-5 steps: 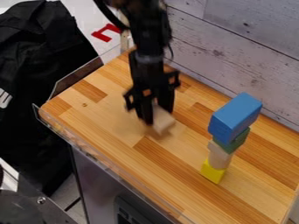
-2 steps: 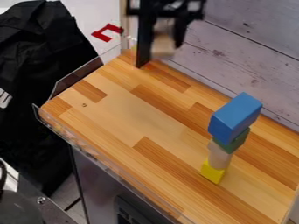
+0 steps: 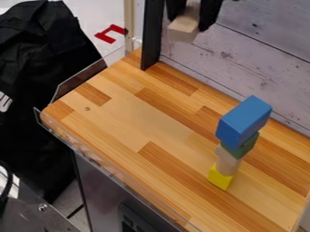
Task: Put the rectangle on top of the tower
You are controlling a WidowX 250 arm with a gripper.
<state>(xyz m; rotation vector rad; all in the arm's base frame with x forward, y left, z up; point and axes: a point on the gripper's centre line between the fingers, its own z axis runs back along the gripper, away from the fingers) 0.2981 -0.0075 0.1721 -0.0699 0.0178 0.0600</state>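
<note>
Within the gripper [image 3: 190, 21], a pale block [image 3: 183, 30].

The robot's black gripper [image 3: 189, 24] hangs raised at the top of the camera view, showing past the back edge of the worktop [image 3: 124, 118], closer to its far left corner than to its right end. Its two fingers [image 3: 210, 12] point down, their tips leaning slightly leftward in the view. They stand somewhat apart, closed on a held piece.
</note>
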